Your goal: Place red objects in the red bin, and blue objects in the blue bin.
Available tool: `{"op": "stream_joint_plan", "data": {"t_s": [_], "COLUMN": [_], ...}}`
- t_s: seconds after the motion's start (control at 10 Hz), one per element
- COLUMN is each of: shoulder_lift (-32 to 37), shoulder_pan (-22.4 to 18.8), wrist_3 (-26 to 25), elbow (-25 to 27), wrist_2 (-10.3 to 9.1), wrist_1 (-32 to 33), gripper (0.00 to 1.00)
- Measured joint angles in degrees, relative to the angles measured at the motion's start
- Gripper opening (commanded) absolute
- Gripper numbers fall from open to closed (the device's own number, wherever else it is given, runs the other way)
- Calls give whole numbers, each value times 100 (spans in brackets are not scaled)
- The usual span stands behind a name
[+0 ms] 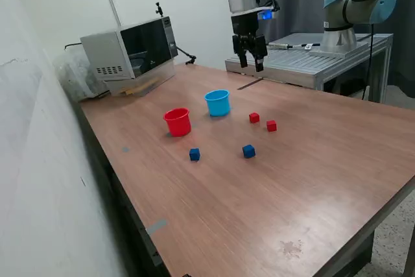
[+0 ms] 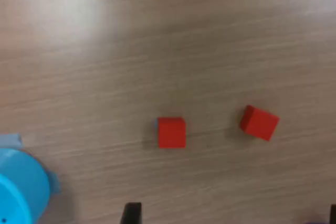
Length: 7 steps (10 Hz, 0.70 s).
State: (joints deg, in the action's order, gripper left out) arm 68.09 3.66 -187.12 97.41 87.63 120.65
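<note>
My gripper (image 1: pixel 250 64) hangs open and empty high above the wooden table (image 1: pixel 311 180), over its far part behind the blue bin (image 1: pixel 218 102). The red bin (image 1: pixel 177 122) stands to the exterior view's left of the blue bin. Two red cubes (image 1: pixel 254 117) (image 1: pixel 271 125) lie close together to the exterior view's right of the blue bin. Two dark-blue cubes (image 1: pixel 194 154) (image 1: pixel 248 151) rest nearer the front. The wrist view shows both red cubes (image 2: pixel 171 132) (image 2: pixel 259 122), the blue bin's rim (image 2: pixel 21 187) and two dark fingertips (image 2: pixel 131 213) at the picture's edge.
A microwave-like box (image 1: pixel 130 50) sits at the table's far corner on the exterior view's left. A grey metal stand (image 1: pixel 311 63) with a second arm (image 1: pixel 353 11) is behind the table. A white wall (image 1: pixel 39 160) runs along the exterior view's left.
</note>
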Motion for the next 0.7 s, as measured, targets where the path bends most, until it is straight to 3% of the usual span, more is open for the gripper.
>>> {"op": "stream_joint_plan", "data": {"t_s": [0.7], "shoulder_lift": [-1030], "shoulder_pan": [165], "wrist_3": [-184], "elbow": [151], "wrist_2": [40], "wrist_1": [730], "gripper": [100]}}
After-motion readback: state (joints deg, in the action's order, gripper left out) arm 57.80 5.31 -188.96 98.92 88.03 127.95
